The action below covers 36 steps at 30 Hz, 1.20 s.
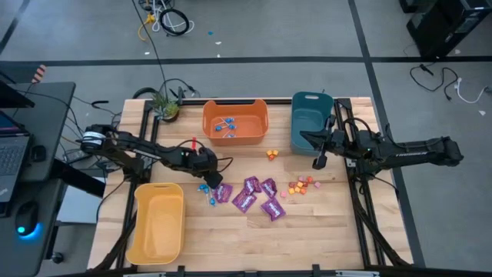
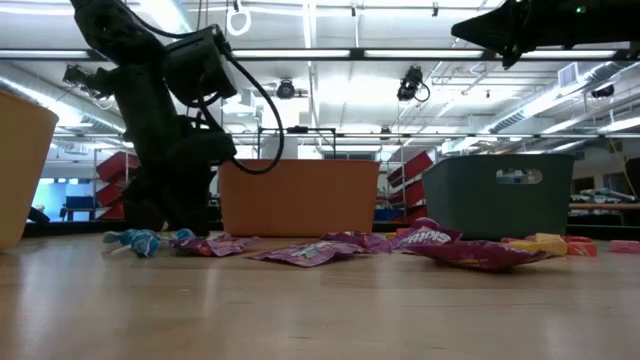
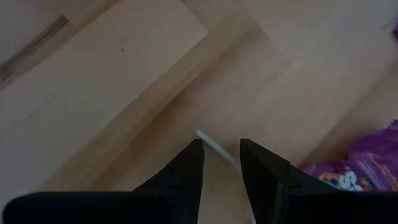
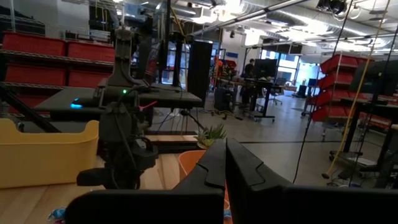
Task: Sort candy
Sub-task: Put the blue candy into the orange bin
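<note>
- Left gripper [image 3: 221,165] is down at the table [image 1: 323,231], fingers parted around a thin white lollipop stick [image 3: 214,146], not clamping it.
- Blue lollipops [image 1: 207,190] lie beside it; more sit in the orange bin [image 1: 235,121].
- Purple packets [image 1: 257,196] lie mid-table, small pieces [image 1: 301,185] to their right.
- Right gripper [image 1: 318,161] hangs clenched and empty beside the teal bin [image 1: 310,121].

A grey concrete floor [image 1: 307,31] with dark seams surrounds the pale butcher-block wooden surface [image 1: 307,231]. Loose cables [image 1: 171,19] lie on it. A black desk [image 1: 38,115] stands alongside. Beyond, red storage bins [image 4: 56,50] fill shelving, and long ceiling strip lights [image 2: 330,52] glow overhead.
</note>
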{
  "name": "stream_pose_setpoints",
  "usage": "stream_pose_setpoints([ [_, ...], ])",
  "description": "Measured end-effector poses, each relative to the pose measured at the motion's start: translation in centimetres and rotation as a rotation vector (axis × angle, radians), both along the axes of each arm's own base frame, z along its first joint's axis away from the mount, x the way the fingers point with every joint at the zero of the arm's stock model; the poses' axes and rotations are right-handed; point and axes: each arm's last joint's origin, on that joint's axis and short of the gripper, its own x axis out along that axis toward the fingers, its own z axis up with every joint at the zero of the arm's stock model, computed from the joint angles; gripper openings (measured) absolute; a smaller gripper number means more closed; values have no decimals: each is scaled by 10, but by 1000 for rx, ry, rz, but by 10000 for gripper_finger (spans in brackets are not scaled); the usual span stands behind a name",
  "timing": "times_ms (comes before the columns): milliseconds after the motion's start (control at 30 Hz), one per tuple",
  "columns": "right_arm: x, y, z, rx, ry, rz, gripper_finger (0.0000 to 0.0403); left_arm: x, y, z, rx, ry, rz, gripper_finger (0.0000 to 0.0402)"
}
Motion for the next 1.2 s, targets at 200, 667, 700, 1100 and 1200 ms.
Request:
stream_pose_setpoints([
  [200, 0, 0, 0, 0, 0, 0, 0, 1, 0, -2, 6, 7, -3, 111],
  [667, 0, 0, 0, 0, -1, 0, 0, 1, 1, -3, 41, 17, -44, 3],
  [700, 0, 0, 0, 0, 0, 0, 0, 1, 1, -3, 42, 17, -44, 2],
  [1100, 0, 0, 0, 0, -1, 0, 0, 2, 1, 12, 92, -76, -94, 0],
  [1200, 0, 0, 0, 0, -1, 0, 0, 2, 1, 19, 106, -114, -104, 0],
])
